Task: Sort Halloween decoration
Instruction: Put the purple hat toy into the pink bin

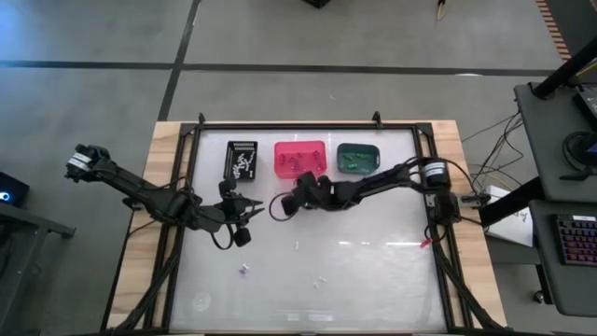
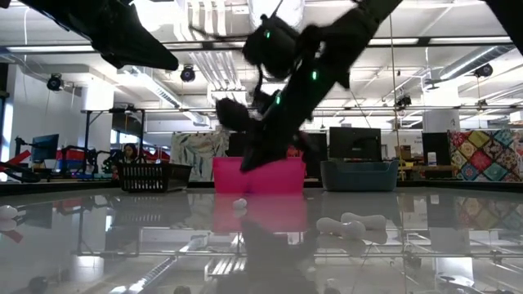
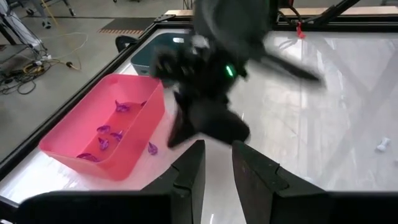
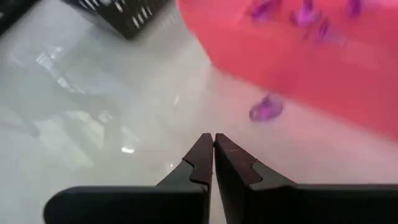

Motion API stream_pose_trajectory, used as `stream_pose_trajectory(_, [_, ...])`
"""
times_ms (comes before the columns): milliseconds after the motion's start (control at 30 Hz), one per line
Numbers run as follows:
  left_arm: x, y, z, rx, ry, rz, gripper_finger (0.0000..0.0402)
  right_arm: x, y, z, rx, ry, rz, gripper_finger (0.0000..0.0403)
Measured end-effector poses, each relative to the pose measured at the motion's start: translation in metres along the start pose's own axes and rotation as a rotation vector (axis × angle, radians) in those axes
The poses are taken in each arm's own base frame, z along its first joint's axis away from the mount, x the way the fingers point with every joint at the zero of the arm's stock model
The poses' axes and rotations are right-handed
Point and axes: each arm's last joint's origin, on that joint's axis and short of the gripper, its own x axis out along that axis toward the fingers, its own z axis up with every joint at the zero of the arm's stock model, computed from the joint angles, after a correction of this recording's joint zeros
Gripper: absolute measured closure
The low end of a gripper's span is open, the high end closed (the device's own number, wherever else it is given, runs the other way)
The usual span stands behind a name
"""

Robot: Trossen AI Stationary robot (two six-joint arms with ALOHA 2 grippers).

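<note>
Pressed shut and empty, the right hand (image 4: 213, 163) hovers just before the pink bin (image 4: 323, 62); one purple trinket (image 4: 266, 109) lies on the desk (image 4: 93, 124) beside that bin, others blur inside. Left hand (image 3: 217, 165) stands narrowly parted, empty, facing the bin.

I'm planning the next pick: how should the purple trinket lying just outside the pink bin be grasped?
Pinch the purple trinket across its narrow middle, coming straight down from above. It lies flat on the table close to the pink bin wall, so set the end effector fingers parallel to that wall.
</note>
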Motion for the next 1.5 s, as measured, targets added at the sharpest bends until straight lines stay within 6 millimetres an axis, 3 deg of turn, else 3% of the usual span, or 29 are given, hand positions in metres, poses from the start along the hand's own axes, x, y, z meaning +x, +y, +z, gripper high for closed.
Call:
stream_pose_trajectory(133, [0.001,-0.003,-0.001,-0.008,0.018,-0.055,0.0338,-0.038,0.003,0.025,-0.063,0.058,0.016,0.0394])
stream_pose_trajectory(333, [0.018,-0.016,-0.009,-0.009,-0.014,-0.1,0.0338,-0.121,0.003,0.046,-0.187,-0.005,0.061,0.0394])
stream_pose_trajectory(433, [0.03,-0.025,-0.014,0.011,-0.059,-0.103,0.0338,-0.154,-0.001,0.047,-0.226,-0.043,0.106,0.0394])
stream_pose_trajectory(567, [0.05,-0.035,-0.019,0.045,-0.14,-0.017,0.0338,-0.18,-0.009,0.037,-0.255,-0.1,0.1,0.0394])
stream_pose_trajectory(700, [0.074,-0.039,-0.028,0.064,-0.164,0.121,0.0338,-0.193,-0.022,0.03,-0.263,-0.149,0.07,0.0394])
stream_pose_trajectory(1000, [0.127,-0.03,-0.045,0.037,-0.124,0.229,0.0338,-0.196,-0.044,0.018,-0.278,-0.147,0.045,0.0394])
stream_pose_trajectory(1233, [0.152,-0.02,-0.06,0.026,-0.099,0.264,0.0327,-0.197,-0.046,0.018,-0.299,-0.152,0.047,0.0394])
stream_pose_trajectory(1500, [0.173,0.001,-0.08,-0.032,-0.054,0.347,0.0281,-0.196,-0.045,0.018,-0.327,-0.159,0.05,0.0394])
